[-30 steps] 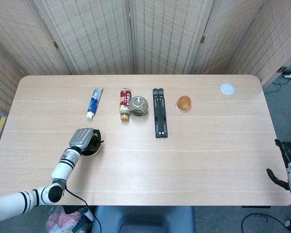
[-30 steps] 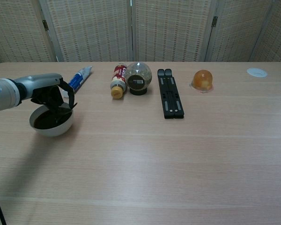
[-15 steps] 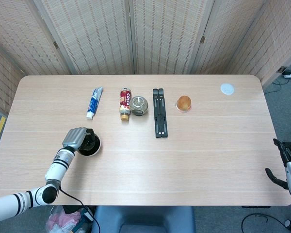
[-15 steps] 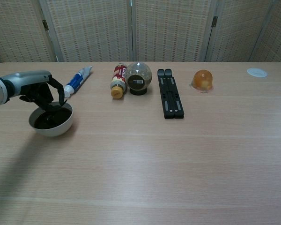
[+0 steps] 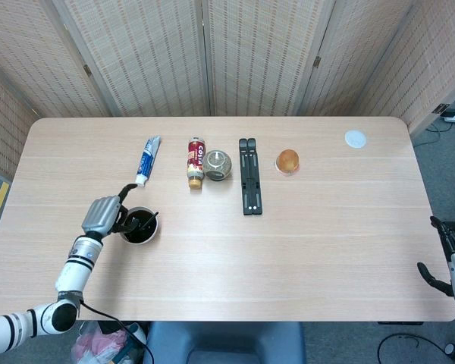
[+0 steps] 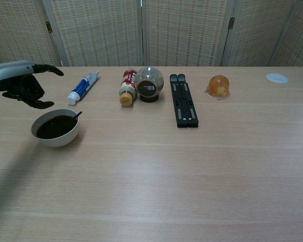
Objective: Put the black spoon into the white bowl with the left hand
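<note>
The black spoon (image 6: 74, 117) lies inside the white bowl (image 6: 55, 137), its handle leaning up over the rim toward 2 o'clock, which is how a spoon settles once dropped into a dark-lined bowl; by that reading the task's placement looks done. The left hand (image 6: 26, 86) hangs just off the bowl at about 10 o'clock, fingers spread and holding nothing, one finger stretched out toward the toothpaste tube (image 6: 83, 87) and the rest loosely curved, clear of the rim. In the head view that hand (image 5: 105, 214) sits at the bowl's 9 o'clock with little gap between them. The right hand (image 5: 449, 258) shows only at the table's right edge, off the surface; whether its fingers are apart or curled I cannot tell. Room for the left arm is best toward 7 and 8 o'clock, over bare wood leading to the near-left table edge (image 5: 7, 250). At 1 o'clock the tube and, past it, the lying bottle (image 6: 127, 85) and the glass globe (image 6: 149, 82) crowd the way. The black folding stand (image 6: 182, 100), the orange jelly cup (image 6: 218, 86) and the white disc (image 6: 276, 77) stand well apart to the right.
</note>
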Robot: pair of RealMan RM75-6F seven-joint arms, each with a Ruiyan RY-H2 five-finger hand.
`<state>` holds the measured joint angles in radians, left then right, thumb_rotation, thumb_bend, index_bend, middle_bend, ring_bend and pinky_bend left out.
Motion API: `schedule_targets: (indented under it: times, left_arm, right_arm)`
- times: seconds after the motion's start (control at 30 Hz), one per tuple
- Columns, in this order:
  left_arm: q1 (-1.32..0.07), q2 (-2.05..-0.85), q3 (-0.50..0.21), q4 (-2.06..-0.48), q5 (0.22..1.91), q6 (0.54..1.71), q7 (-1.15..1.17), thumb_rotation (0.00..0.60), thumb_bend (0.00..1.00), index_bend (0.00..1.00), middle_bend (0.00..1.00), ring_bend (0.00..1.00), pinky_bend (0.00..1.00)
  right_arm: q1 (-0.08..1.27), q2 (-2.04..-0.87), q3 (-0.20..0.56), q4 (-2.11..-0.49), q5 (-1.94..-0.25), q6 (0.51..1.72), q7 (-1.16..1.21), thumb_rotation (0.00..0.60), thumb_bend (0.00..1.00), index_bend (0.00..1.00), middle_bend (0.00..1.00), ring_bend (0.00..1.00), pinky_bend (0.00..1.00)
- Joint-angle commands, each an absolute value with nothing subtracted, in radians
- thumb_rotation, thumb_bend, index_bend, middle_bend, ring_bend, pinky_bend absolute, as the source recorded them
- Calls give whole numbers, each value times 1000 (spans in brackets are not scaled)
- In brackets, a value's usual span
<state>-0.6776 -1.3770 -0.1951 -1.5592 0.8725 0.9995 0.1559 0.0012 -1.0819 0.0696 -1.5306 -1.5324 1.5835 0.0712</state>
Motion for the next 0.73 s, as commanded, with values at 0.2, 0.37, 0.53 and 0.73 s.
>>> schedule_targets:
  times: [0.2,0.37,0.53,0.73]
  left_arm:
    - [-528,-1292,-145,-1592,1011,1227,161,600,355,202,557,466,761]
    - [-443,-1279,-97,-1586,1104,1361,185,600,325,198,419,343,536]
    - [-362,-1257,-44,-1614,1178,1463,230,600,308,195,373,304,453]
    - [-278,-1247,-7,-1634,1262,1578,263,600,307,193,367,295,419]
  right_arm:
    - [17,-1058,61,-1542,-1529,1537,81,600,192,85,209,228,288]
    - [37,-1047,53,-1537,-1553,1511,111,600,205,85,185,184,253]
    - [50,-1048,52,-1527,-1581,1514,131,600,208,85,176,138,197]
    - [54,-1057,49,-1529,-1591,1521,132,600,208,85,175,133,185]
